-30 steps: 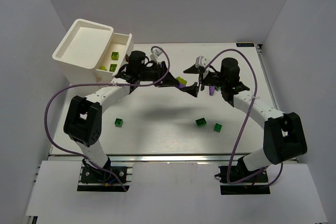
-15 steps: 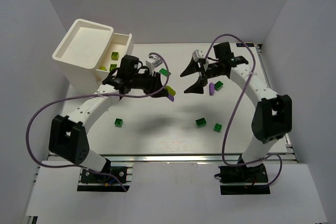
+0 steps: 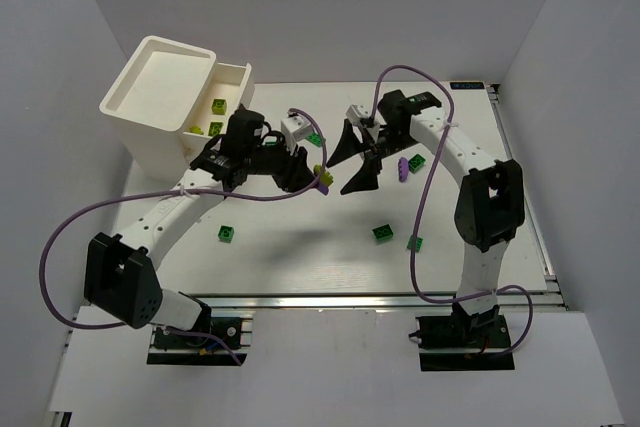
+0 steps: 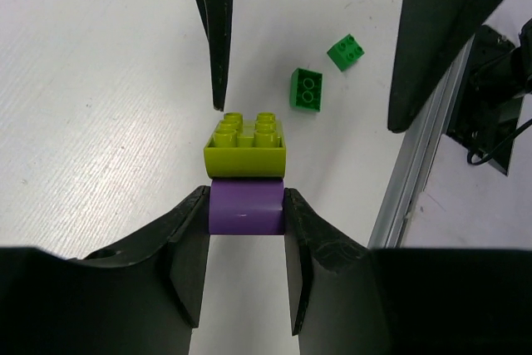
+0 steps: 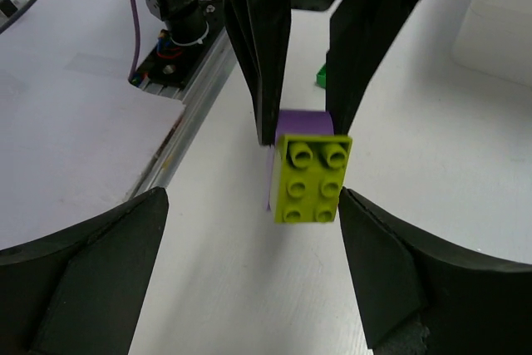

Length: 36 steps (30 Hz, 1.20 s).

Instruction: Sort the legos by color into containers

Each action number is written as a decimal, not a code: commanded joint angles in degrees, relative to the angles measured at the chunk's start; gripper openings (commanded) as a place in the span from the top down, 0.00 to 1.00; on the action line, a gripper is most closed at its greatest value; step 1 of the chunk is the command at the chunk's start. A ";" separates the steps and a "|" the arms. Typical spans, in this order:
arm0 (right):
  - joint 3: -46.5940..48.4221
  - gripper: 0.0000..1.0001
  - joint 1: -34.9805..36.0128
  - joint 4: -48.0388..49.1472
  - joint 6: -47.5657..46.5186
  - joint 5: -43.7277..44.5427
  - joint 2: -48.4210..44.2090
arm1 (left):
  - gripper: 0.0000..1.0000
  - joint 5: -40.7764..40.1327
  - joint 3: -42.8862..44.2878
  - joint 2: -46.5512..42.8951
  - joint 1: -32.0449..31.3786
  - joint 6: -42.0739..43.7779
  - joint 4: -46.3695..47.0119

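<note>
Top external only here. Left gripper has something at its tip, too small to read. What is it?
Observer: The left gripper is shut on a purple lego, with a yellow-green lego stacked on top of it.
Operator: Right gripper on it yet?
Observer: The right gripper is open and just short of the yellow-green lego. One finger is close to it, but I cannot tell if they touch.

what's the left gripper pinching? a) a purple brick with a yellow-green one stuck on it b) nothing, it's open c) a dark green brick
A: the left gripper is shut on the purple brick, which has the yellow-green brick joined to it.
</note>
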 commanded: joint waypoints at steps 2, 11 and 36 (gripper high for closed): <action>1.82 0.12 1.08 -2.98 -0.86 -3.15 -0.69 | 1.00 -1.14 3.08 0.28 -1.05 3.76 -2.59; 1.46 0.19 3.01 0.70 3.17 -2.63 0.45 | 1.00 -1.58 4.05 0.90 -2.10 3.85 -1.89; 3.66 0.27 1.70 4.93 5.38 -1.30 -0.60 | 1.00 -3.86 2.21 -0.51 -2.64 3.06 -3.03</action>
